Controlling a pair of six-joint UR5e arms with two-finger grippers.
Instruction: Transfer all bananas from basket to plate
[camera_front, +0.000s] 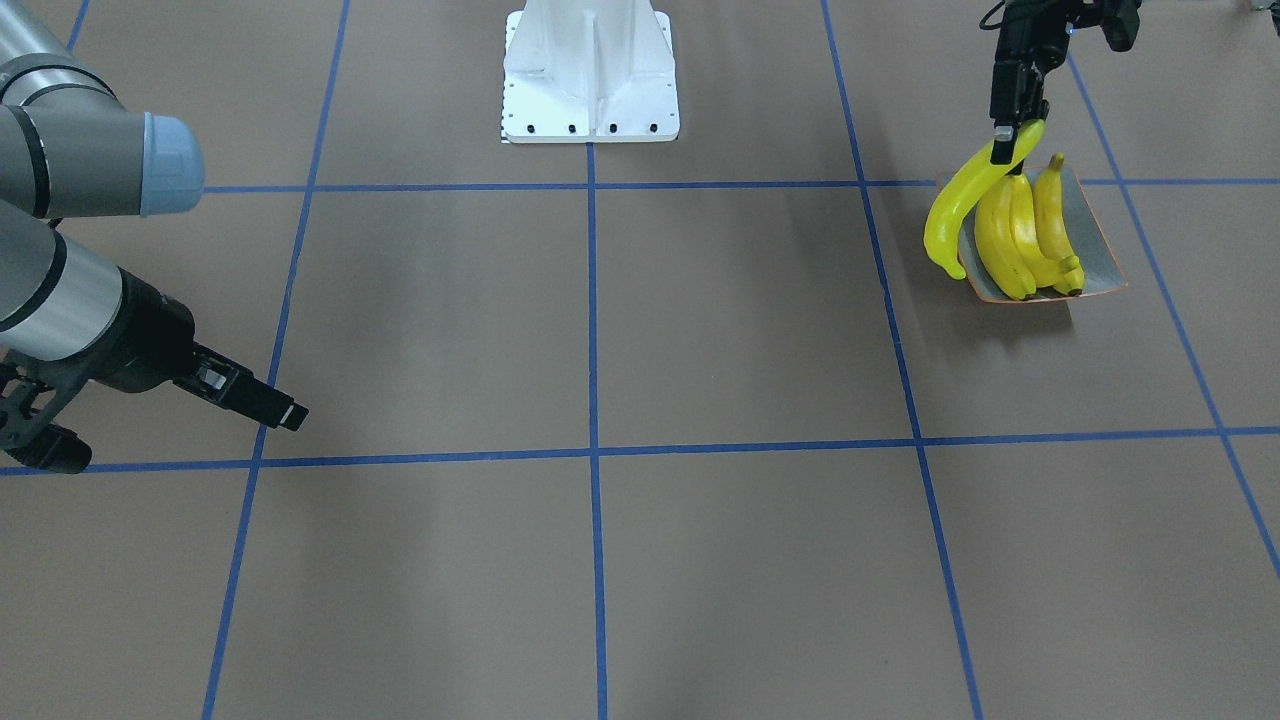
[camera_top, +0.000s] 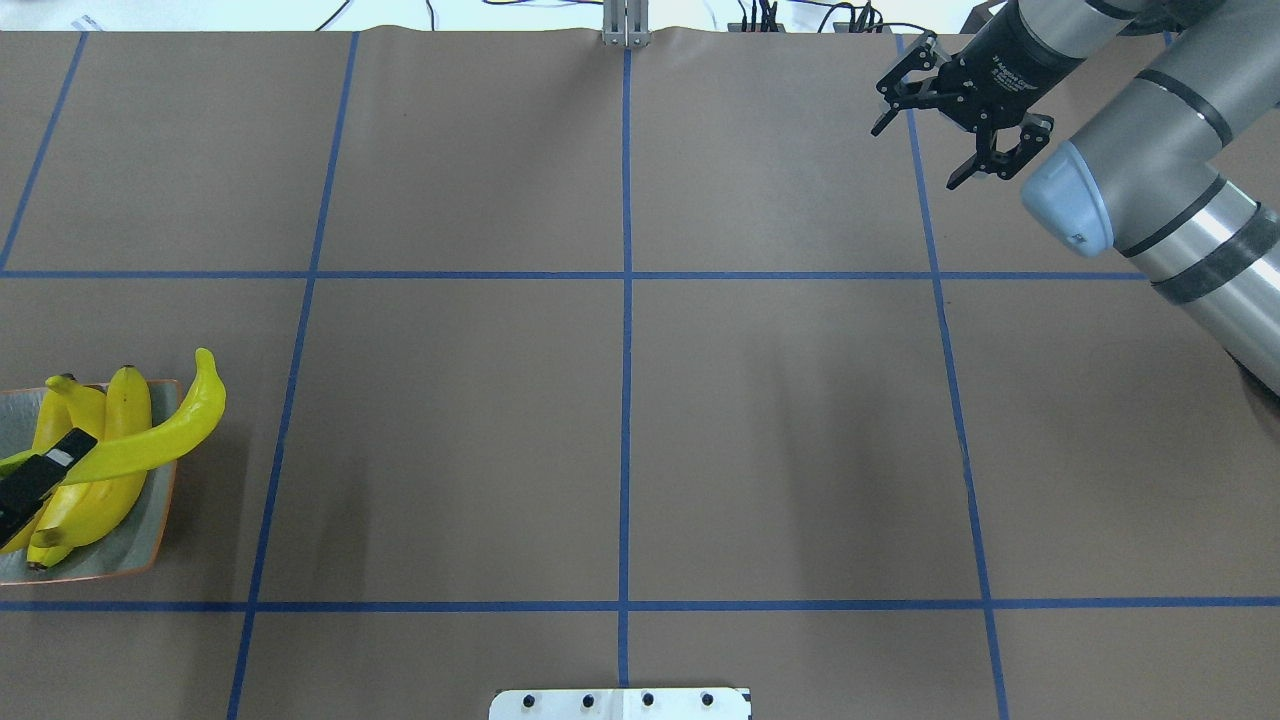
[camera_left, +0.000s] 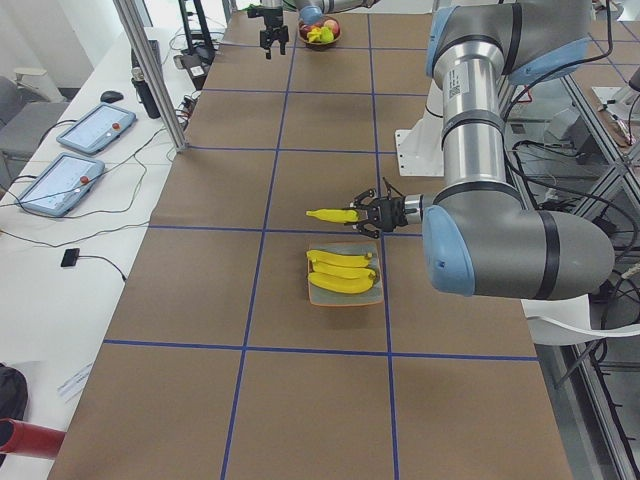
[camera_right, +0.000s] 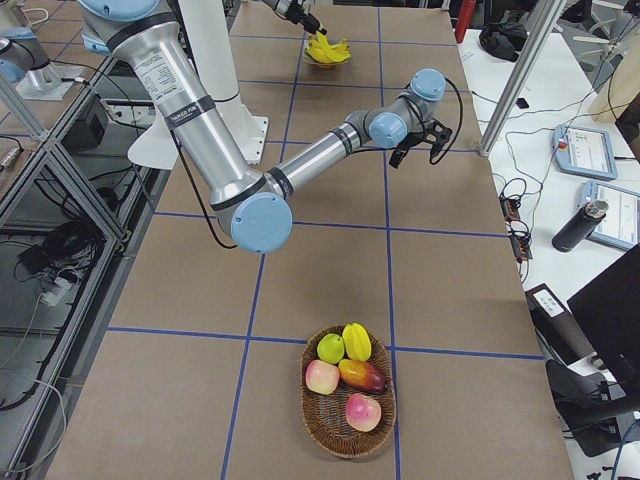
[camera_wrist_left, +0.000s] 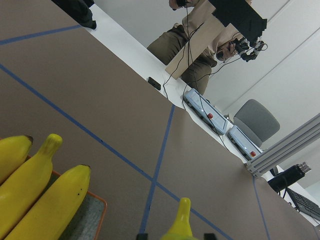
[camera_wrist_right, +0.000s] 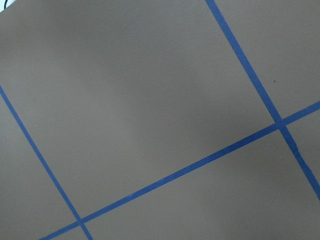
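We see the left hand clenched on the pale banana, seemingly held above three bananas on the plate, at 9 o'clock on the desk overhead. The right hand hangs released at 1 o'clock. The fruit basket sits well apart.

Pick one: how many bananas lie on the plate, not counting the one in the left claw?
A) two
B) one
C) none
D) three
D: three bananas lie side by side on the plate, while the left claw holds a fourth, paler banana above them.
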